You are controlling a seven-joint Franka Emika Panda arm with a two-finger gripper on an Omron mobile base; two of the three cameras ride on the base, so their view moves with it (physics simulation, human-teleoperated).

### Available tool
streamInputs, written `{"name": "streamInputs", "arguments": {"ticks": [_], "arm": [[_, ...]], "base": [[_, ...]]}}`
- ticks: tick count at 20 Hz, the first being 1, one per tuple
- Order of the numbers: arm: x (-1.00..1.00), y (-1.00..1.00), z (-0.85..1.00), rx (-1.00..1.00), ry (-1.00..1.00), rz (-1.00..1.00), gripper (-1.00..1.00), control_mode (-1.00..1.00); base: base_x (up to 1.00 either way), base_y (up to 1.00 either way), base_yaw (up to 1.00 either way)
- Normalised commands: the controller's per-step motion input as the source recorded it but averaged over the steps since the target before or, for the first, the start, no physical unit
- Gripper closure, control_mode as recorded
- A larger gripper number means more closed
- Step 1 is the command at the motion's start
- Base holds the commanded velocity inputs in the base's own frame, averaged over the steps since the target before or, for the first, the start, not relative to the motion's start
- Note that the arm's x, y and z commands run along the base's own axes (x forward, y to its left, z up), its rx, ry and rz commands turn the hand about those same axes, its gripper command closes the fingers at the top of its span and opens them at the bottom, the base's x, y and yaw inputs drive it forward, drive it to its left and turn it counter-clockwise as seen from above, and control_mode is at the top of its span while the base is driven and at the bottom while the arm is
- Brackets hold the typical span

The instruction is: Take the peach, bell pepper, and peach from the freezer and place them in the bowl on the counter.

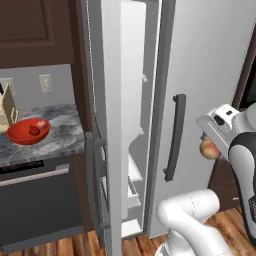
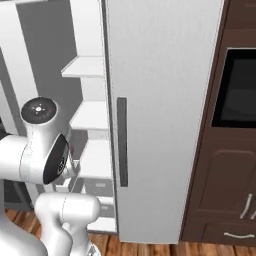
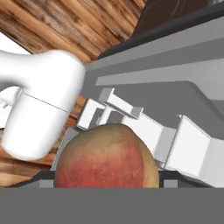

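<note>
holding tight, the end effector (image 1: 207, 148) is closed on a peach (image 1: 209, 149), out in front of the wide fridge door and away from the freezer (image 1: 135, 125). in the hand view the peach (image 3: 106, 157) sits big and round right at the bottom, yellow on top and red lower down, with the wood floor (image 3: 65, 26) behind it.

the freezer door (image 1: 107, 125) stands open, so that step is done. the red bowl (image 1: 28, 131) sits on the counter (image 1: 60, 135) off to the left, well apart from the peach. two small dark reddish things are already lying in the bowl. they are too small to say for sure, but they may be the bell pepper and the other peach.

so two foods look done and one peach is on its way. it has to be carried to the bowl and let go. i think no other peach is left to fetch, and i can't see one on the shelves.
</note>
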Motion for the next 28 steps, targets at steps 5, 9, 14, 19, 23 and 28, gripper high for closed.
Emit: {"name": "streamInputs", "arguments": {"ticks": [5,9,14,19,23,28], "arm": [[0.0,0.0,0.0,0.0,0.0,0.0,1.0,1.0],[0.0,0.0,0.0,0.0,0.0,0.0,1.0,1.0],[0.0,0.0,0.0,0.0,0.0,0.0,1.0,1.0],[0.0,0.0,0.0,0.0,0.0,0.0,1.0,1.0],[0.0,0.0,0.0,0.0,0.0,0.0,1.0,1.0],[0.0,0.0,0.0,0.0,0.0,0.0,1.0,1.0]], "base": [[-0.91,1.0,-0.1],[-0.49,1.0,-0.17],[-0.07,1.0,-0.2],[0.35,1.0,-0.27],[1.0,1.0,-0.32],[1.0,1.0,-0.32]]}}
